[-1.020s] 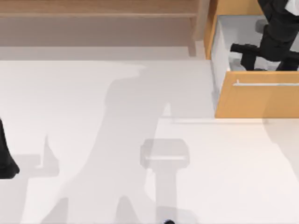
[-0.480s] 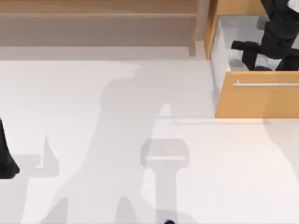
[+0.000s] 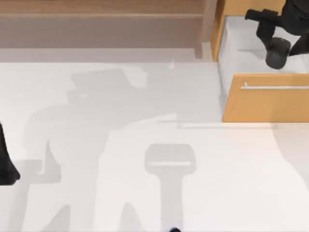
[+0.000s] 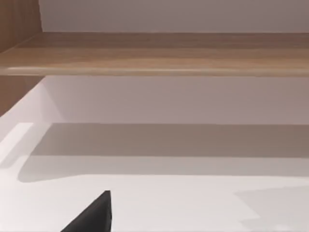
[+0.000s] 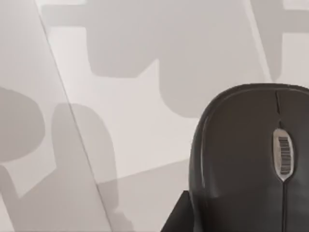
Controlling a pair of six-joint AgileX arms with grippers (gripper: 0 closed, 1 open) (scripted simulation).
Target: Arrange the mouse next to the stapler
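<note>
The mouse [image 3: 277, 53] hangs at the far right of the scene, above the white inside of an open drawer [image 3: 241, 53], carried under the right tool [image 3: 276, 41]. In the right wrist view the mouse [image 5: 251, 159] is seen close up, dark grey and smooth, with a ribbed scroll wheel [image 5: 285, 155] along its middle line and a black part of the tool touching its side. The right tool is grasping the mouse, with the pale drawer floor well below it. The right arm reaches in from the far right corner, over the drawer's white inside, behind its wooden front [image 3: 265, 104] with its thin silver handle [image 3: 275, 87]. Left of the drawer, a wooden shelf [image 3: 101, 14] runs along the far edge of the white desk [image 3: 145, 183]. The left arm is parked at the desk's left edge, and whether the left tool [image 3: 7, 169] is released or clenched I cannot tell. In the left wrist view a black tip [image 4: 94, 215] shows over the desk, facing the shelf.
</note>
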